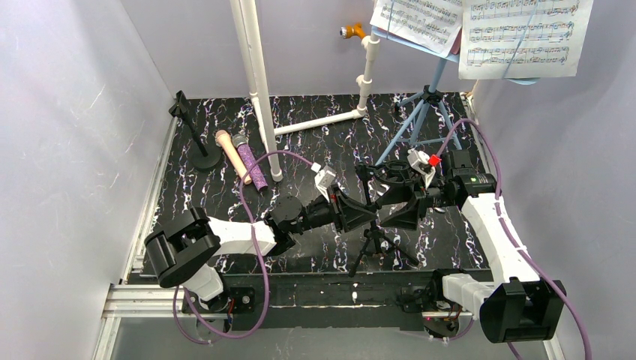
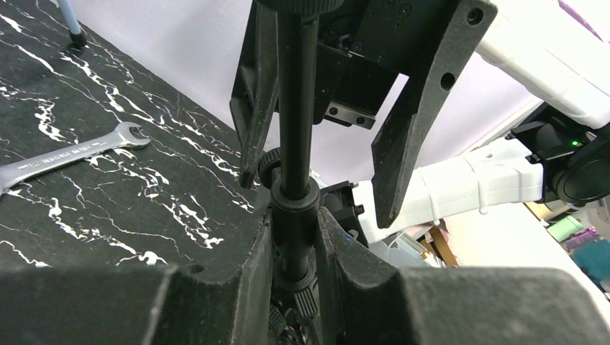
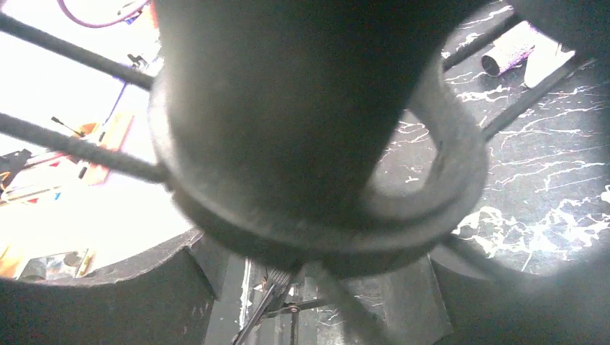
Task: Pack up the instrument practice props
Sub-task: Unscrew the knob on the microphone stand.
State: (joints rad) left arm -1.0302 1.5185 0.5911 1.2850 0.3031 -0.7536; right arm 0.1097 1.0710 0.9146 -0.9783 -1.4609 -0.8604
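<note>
The black mic tripod [image 1: 375, 244] stands at the front middle of the mat. My left gripper [image 1: 367, 214] is shut on its pole, and the left wrist view shows the pole [image 2: 295, 208] pinched between my jaws [image 2: 295, 241]. My right gripper [image 1: 384, 201] is open, its fingers [image 2: 410, 108] straddling the upper pole; the tripod's head [image 3: 309, 136] fills the right wrist view, blurred. The peach microphone [image 1: 232, 154] and the purple glitter microphone [image 1: 253, 169] lie side by side at back left, next to the round-base holder [image 1: 201, 156]. The light-blue music rack [image 1: 421, 112] stands at back right with sheet-music pages [image 1: 517, 37].
White plastic pipes [image 1: 259, 90] rise from the mat's middle back and run right along the floor. A silver wrench [image 2: 72, 154] lies on the mat. White walls close in the left, back and right sides. An aluminium rail [image 1: 150, 296] runs along the near edge.
</note>
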